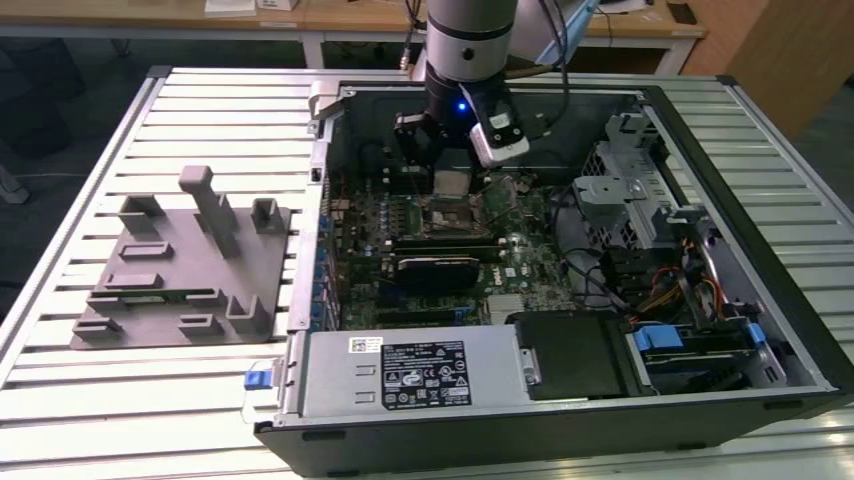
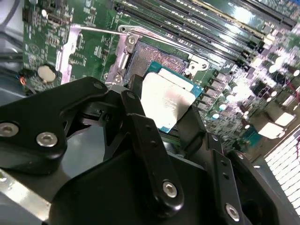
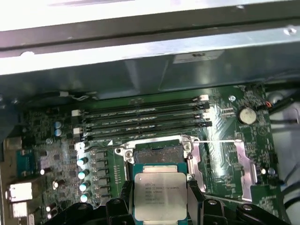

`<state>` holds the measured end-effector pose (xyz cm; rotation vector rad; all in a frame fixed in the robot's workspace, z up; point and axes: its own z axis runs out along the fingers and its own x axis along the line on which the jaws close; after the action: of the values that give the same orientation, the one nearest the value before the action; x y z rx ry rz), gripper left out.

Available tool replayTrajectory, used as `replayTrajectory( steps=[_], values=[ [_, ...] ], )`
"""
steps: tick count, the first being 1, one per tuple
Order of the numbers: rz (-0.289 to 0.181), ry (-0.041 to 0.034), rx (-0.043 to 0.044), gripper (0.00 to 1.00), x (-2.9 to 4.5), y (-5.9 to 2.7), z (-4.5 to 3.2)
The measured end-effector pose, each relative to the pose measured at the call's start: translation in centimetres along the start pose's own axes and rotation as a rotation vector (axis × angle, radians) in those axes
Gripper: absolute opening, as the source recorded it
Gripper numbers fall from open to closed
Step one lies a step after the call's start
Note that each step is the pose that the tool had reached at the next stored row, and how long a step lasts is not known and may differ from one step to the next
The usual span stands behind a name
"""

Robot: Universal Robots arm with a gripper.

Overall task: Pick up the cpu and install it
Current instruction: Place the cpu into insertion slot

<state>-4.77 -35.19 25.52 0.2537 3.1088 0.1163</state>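
The cpu (image 3: pixel 160 196) is a flat silver square with a pale rim, and my gripper (image 3: pixel 160 206) is shut on it, one dark finger (image 3: pixel 125 199) on each side. It hangs just above the open dark socket frame (image 3: pixel 156 154) on the green motherboard (image 3: pixel 225 154), slightly off to one side of it. The second wrist view shows the cpu (image 2: pixel 167 100) tilted between the fingers (image 2: pixel 140 129), over the socket frame (image 2: pixel 154 60) with its bracket lifted. In the exterior view my gripper (image 1: pixel 453 182) reaches down inside the computer case (image 1: pixel 747 330) over the socket frame (image 1: pixel 455 213).
Several long memory slots (image 3: pixel 145 117) run beside the socket. A drive cage (image 1: pixel 638 190), cables (image 1: pixel 667 290) and a power supply (image 1: pixel 400 370) crowd the case. A grey fixture tray (image 1: pixel 180 265) lies on the slatted table (image 1: pixel 80 400) at the exterior view's left.
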Motion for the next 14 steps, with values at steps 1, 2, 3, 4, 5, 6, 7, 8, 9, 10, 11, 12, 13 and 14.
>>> replayTrajectory(
  steps=[1, 2, 3, 4, 5, 6, 7, 8, 9, 10, 11, 12, 13, 14],
  values=[
    [0.018, -0.0013, 0.0002, 0.54, 0.00, 0.00, 0.00],
    [0.036, -0.0027, 0.0006, 0.54, 0.00, 0.00, 0.00],
    [0.054, -0.0041, 0.0008, 0.54, 0.00, 0.00, 0.00],
    [0.072, -0.0054, 0.0010, 0.54, 0.00, 0.00, 0.00],
    [0.090, -0.0068, 0.0013, 0.54, 0.00, 0.00, 0.00],
    [0.108, -0.0082, 0.0015, 0.54, 0.00, 0.00, 0.00],
    [0.126, -0.0095, 0.0018, 0.54, 0.00, 0.00, 0.00],
    [0.145, -0.0111, 0.0020, 0.54, 0.00, 0.00, 0.00],
    [0.162, -0.0124, 0.0022, 0.54, 0.00, 0.00, 0.00],
    [0.181, -0.0138, 0.0025, 0.54, 0.00, 0.00, 0.00],
    [0.198, -0.0152, 0.0027, 0.54, 0.00, 0.00, 0.00],
    [0.216, -0.0165, 0.0029, 0.54, 0.00, 0.00, 0.01],
    [0.234, -0.0179, 0.0032, 0.54, 0.00, 0.00, 0.01],
    [0.253, -0.0193, 0.0035, 0.54, 0.00, 0.00, 0.00]
  ],
)
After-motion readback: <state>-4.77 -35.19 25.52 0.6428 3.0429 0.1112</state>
